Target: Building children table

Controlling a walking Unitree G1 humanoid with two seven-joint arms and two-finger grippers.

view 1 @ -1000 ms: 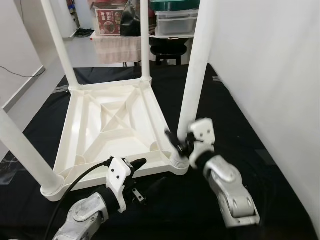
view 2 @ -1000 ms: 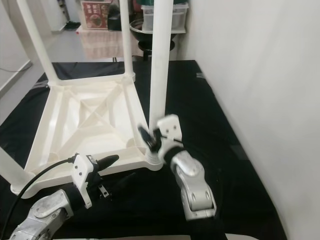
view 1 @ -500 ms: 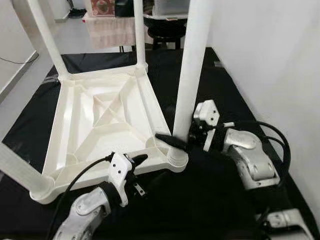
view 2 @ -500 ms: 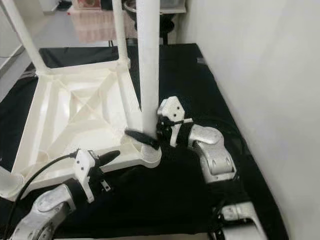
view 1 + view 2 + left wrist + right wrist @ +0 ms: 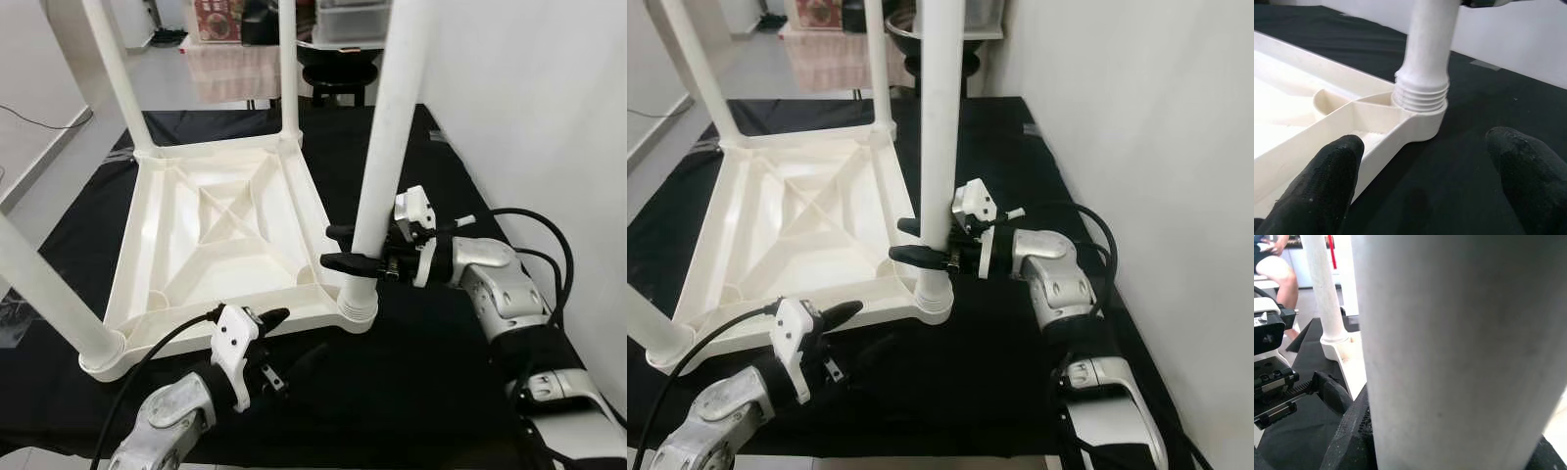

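Note:
The white plastic table top (image 5: 211, 230) lies upside down on a black mat, with its legs pointing up. The near right leg (image 5: 387, 147) stands in its threaded corner socket (image 5: 1420, 100). My right gripper (image 5: 341, 248) reaches in from the right and is shut on this leg a little above the socket, one black finger (image 5: 345, 262) in front and one behind. In the right wrist view the leg (image 5: 1449, 352) sits pressed between the pads. My left gripper (image 5: 289, 338) hovers open just in front of the table's near edge, left of the socket, holding nothing.
Three more legs stand at the other corners: near left (image 5: 44, 294), far left (image 5: 118, 78), far right (image 5: 287, 69). A white wall (image 5: 529, 98) runs along the right. A stool and storage boxes (image 5: 338, 39) stand at the back. A person's leg (image 5: 1283, 279) appears in the right wrist view.
My right gripper has risen from the socket base and closed its fingers around the near right leg. The left gripper has stayed near the front edge. The camera has shifted slightly.

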